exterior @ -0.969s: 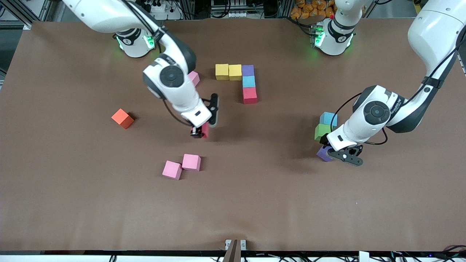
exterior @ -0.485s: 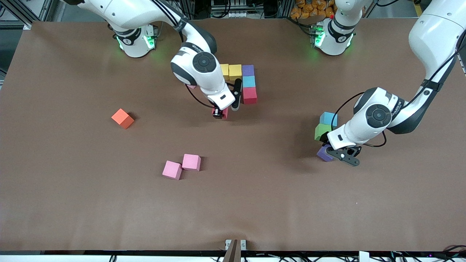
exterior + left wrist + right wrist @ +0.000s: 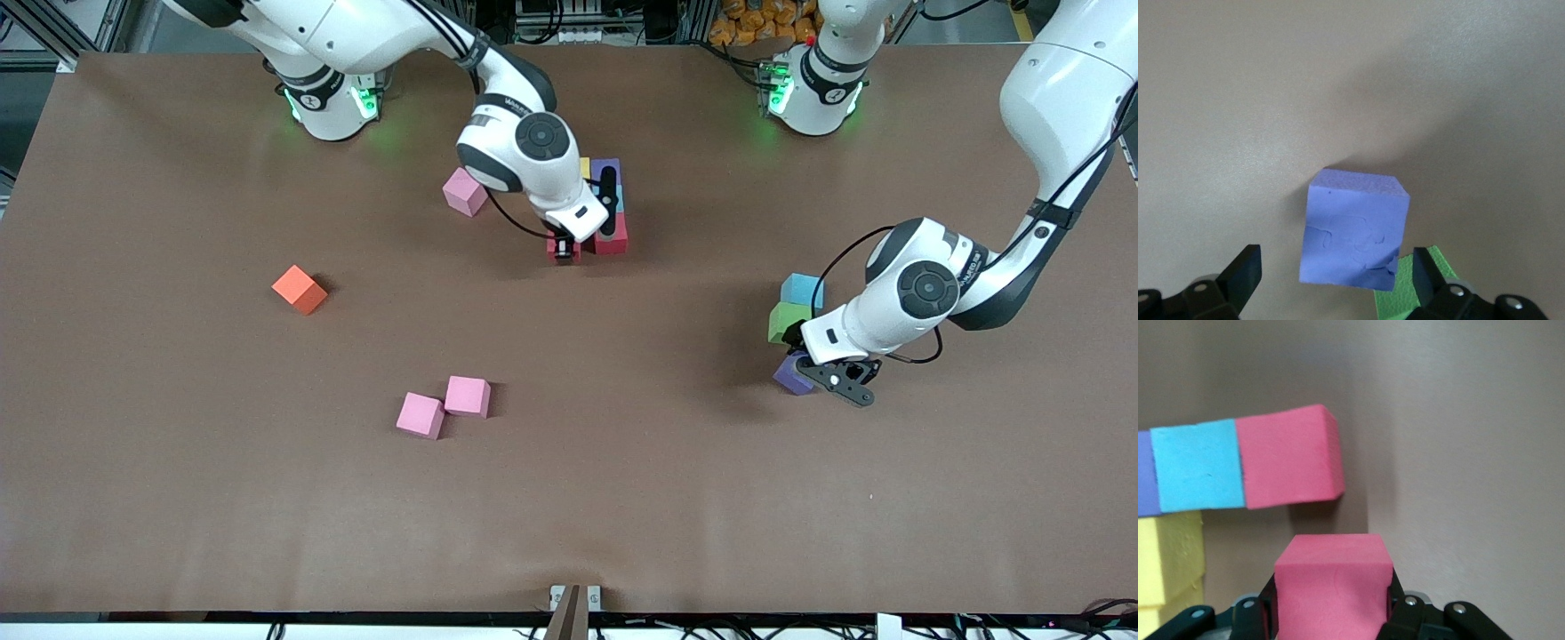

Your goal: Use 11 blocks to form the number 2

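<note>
yellow blocks [image 3: 584, 166] mostly hidden by right arm [image 3: 520, 151]

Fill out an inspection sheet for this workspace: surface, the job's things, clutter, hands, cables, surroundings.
Surface: brown table, bare apart from the cubes.
Job's things: started number 2 holds yellow, purple, light blue and red cubes, partly hidden by the right arm. Loose: orange cube, pink cube, pink pair, and a light blue cube, green cube and purple cube together toward the left arm's end.
Clutter: nothing seen.
Hands: right hand shut on a red cube, beside the figure's red cube. Left hand open, above the purple cube.
Cables: black cables along both arms.
Surroundings: arm bases with green lights; equipment along the table's edge.
</note>
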Tool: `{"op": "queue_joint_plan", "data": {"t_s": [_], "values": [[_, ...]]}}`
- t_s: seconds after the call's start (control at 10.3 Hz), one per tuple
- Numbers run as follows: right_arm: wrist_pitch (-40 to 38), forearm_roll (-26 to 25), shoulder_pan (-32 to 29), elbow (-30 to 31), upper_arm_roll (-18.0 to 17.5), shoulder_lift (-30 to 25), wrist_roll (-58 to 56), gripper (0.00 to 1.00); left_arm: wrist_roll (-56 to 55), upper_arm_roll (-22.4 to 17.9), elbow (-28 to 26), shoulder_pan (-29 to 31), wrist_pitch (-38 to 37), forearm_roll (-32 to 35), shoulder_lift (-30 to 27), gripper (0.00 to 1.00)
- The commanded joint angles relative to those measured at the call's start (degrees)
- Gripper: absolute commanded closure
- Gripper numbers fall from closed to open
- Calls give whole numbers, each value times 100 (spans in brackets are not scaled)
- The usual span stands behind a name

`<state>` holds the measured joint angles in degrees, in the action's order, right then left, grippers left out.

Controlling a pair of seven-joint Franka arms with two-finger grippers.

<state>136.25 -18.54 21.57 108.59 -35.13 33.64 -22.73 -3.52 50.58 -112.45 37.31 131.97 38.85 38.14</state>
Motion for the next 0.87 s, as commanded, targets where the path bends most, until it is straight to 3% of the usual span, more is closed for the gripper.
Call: {"op": "queue_joint_plan", "data": {"t_s": [0.0,0.29,0.78], "values": [[130,-289,111,-23,68,151,321,69,184,48,4,22,-31,-123,79,0],[252,-693,164,-23,68,327,787,69,237,48,-5,-13,-31,-123,150,0],[271,-703,242,-14,68,328,796,69,264,31,-5,-30,-31,-27,229,0]]}}
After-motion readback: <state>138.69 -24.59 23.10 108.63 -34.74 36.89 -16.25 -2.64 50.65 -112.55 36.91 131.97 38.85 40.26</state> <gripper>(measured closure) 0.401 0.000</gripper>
